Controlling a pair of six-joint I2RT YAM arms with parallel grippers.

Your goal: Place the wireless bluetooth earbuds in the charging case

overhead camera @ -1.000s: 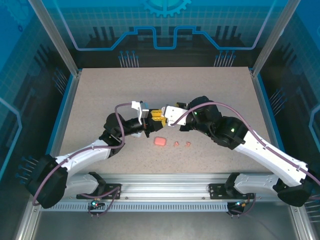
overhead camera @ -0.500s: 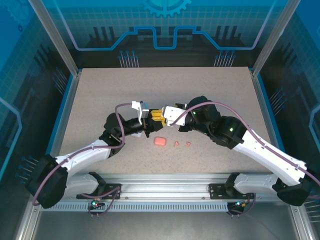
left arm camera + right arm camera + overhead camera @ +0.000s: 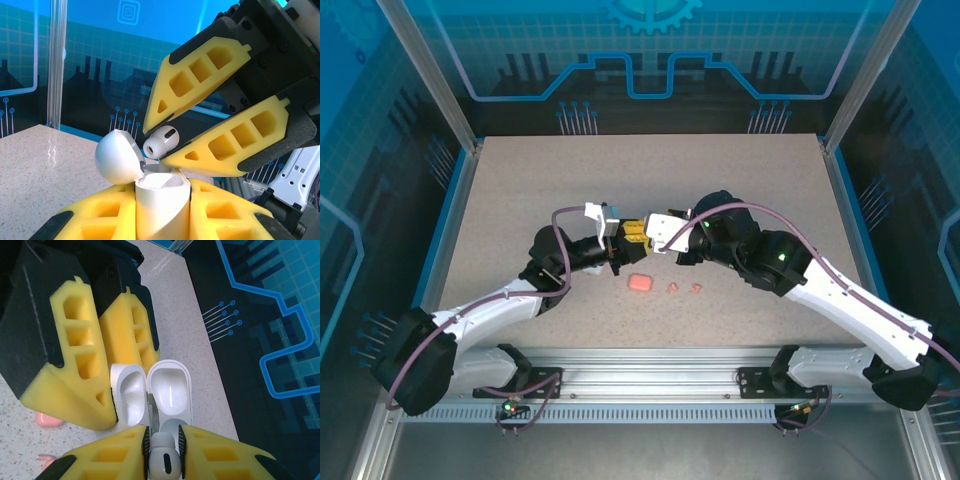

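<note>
My left gripper [image 3: 161, 189] is shut on an upright white charging case [image 3: 161, 205] whose domed lid [image 3: 117, 157] is swung open. My right gripper [image 3: 156, 143] hovers just above the case's opening, shut on a white earbud [image 3: 161, 141]. In the right wrist view the earbud [image 3: 163, 460] sits pinched between the right gripper's [image 3: 163, 441] pads, directly over the open case [image 3: 170, 390]. From the top camera the two grippers meet at mid-table, left gripper [image 3: 621, 250] and right gripper [image 3: 643, 233]. Two salmon-pink earbuds [image 3: 672, 288] [image 3: 696, 289] lie on the table.
A closed pink case [image 3: 640, 284] lies just in front of the grippers, left of the pink earbuds. In the right wrist view the pink case [image 3: 47, 419] and one pink earbud [image 3: 47, 458] show at the lower left. The speckled table [image 3: 520, 180] has blue rails along its sides.
My right gripper has edged slightly left, bringing the earbud closer over the case. The left gripper has barely moved.
</note>
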